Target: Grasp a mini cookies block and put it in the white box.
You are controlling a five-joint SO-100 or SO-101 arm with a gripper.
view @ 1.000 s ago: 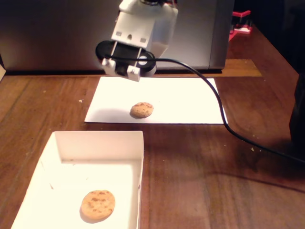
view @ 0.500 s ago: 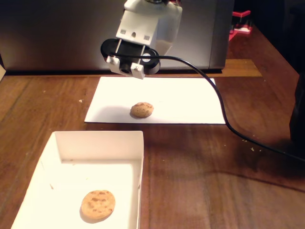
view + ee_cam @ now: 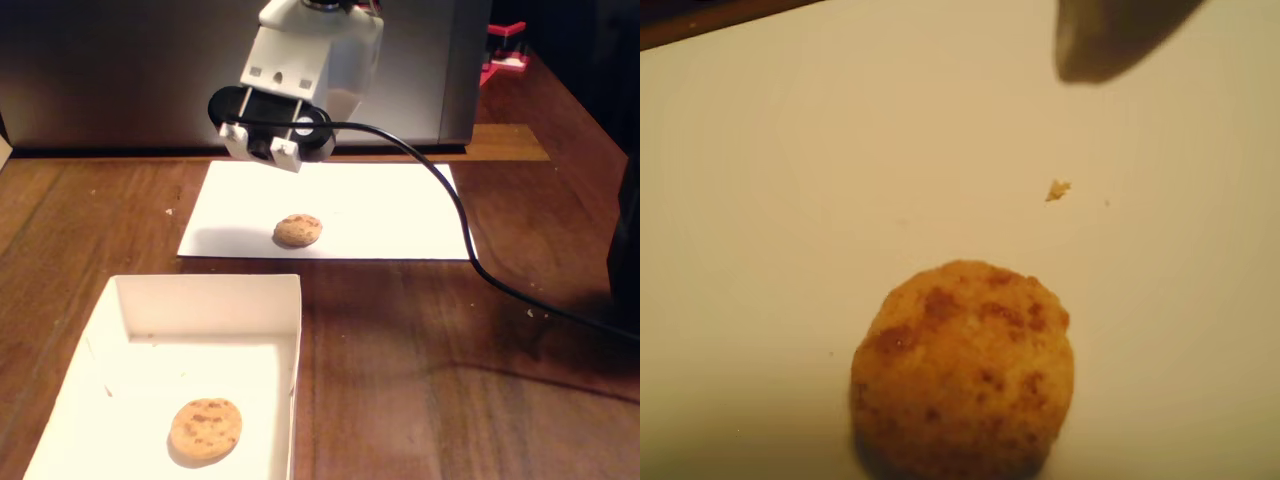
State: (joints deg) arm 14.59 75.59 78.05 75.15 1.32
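While the arm hangs above the far edge of the paper sheet (image 3: 330,205) in the fixed view, the gripper (image 3: 268,148) sits in the air, touching nothing and holding nothing; its fingers cannot be made out there, so how far apart they stand cannot be told. Wrist view: only one dark blurred tip (image 3: 1110,35) enters from the top edge, well apart from the cookie (image 3: 963,370) below it.

Cookie on the sheet (image 3: 298,230): small, round, golden with brown flecks, lying flat near the sheet's near edge, left of its middle. One crumb (image 3: 1057,189) lies on the paper between the dark tip and the cookie.

White box (image 3: 290,330): open-topped, low walls, on the tabletop (image 3: 450,370) just in front of the sheet, toward the left. A second cookie (image 3: 205,430) lies flat inside it, near its front.

Change from half a second ago: the camera mount on the arm has shifted slightly left and down; both cookies, sheet and box are unmoved.

Room: a black cable (image 3: 470,250) runs from the arm across the sheet's right corner and off over the tabletop to the right. A grey panel (image 3: 120,70) stands just behind the sheet. The wood right of the box is bare
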